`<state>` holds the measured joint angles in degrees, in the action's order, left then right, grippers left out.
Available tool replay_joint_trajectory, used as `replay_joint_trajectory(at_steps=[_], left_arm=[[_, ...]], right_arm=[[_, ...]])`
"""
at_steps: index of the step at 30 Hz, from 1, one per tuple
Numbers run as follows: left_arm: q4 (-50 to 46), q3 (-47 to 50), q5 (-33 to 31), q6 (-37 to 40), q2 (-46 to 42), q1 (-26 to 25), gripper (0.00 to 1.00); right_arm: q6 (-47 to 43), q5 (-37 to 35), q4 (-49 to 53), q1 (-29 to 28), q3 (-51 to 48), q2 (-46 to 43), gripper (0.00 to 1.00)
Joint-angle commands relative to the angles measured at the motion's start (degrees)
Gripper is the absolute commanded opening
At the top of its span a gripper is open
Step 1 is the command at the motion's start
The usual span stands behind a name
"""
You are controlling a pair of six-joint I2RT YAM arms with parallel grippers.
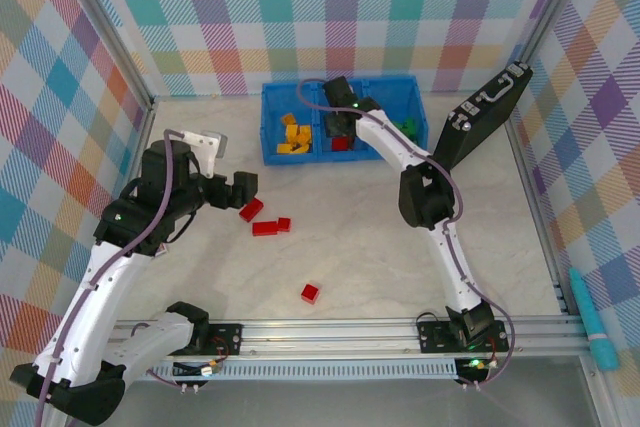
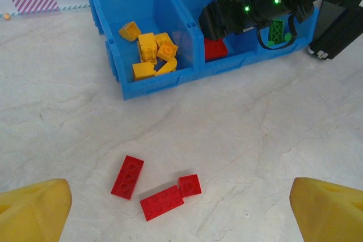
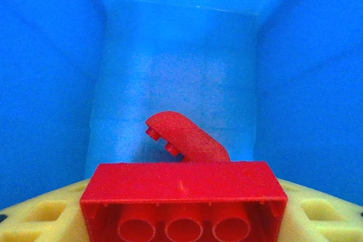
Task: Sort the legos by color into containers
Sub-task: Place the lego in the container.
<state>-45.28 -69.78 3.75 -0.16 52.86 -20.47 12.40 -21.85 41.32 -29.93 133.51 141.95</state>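
Note:
Three red legos lie together on the table: a long one (image 2: 127,177), a wide one (image 2: 161,202) and a small square one (image 2: 189,185). My left gripper (image 2: 181,222) hovers open above them, its yellow fingers (image 2: 34,211) far apart. A fourth red lego (image 1: 310,293) lies alone nearer the front. My right gripper (image 3: 184,222) is down inside the middle container (image 3: 181,55), opening around a red lego (image 3: 184,194) turned hollow side toward the camera. A curved red lego (image 3: 187,137) rests just beyond it. The left container holds several yellow legos (image 2: 150,55); the right one holds green legos (image 2: 277,31).
The long blue bin (image 1: 275,155) stands at the back middle. A black case (image 1: 480,117) leans against its right end. My right arm (image 2: 255,7) reaches over the bin. A teal tool (image 1: 595,322) lies outside the frame rail at the right.

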Motion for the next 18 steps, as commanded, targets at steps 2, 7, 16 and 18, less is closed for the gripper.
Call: replay_joint_trajectory(at_steps=[2, 7, 16, 18], left_arm=[[1.5, 0.2, -1.3, -1.2, -1.1, 0.5, 0.98], [1.4, 0.2, -1.1, -2.3, -2.2, 0.6, 0.98], [-0.3, -0.4, -1.8, -3.4, -4.9, 0.5, 0.98], [-0.2, -0.3, -1.7, -3.8, -5.4, 0.6, 0.98]], right_arm=[[1.6, 2.1, -1.0, 0.4, -1.5, -0.5, 0.68], [2.7, 3.0, -3.2, 0.3, -4.6, -2.2, 0.74], [4.4, 4.4, -3.8, 0.2, -6.9, -5.7, 0.79], [5.1, 4.4, -4.0, 0.3, -8.0, -7.2, 0.8]])
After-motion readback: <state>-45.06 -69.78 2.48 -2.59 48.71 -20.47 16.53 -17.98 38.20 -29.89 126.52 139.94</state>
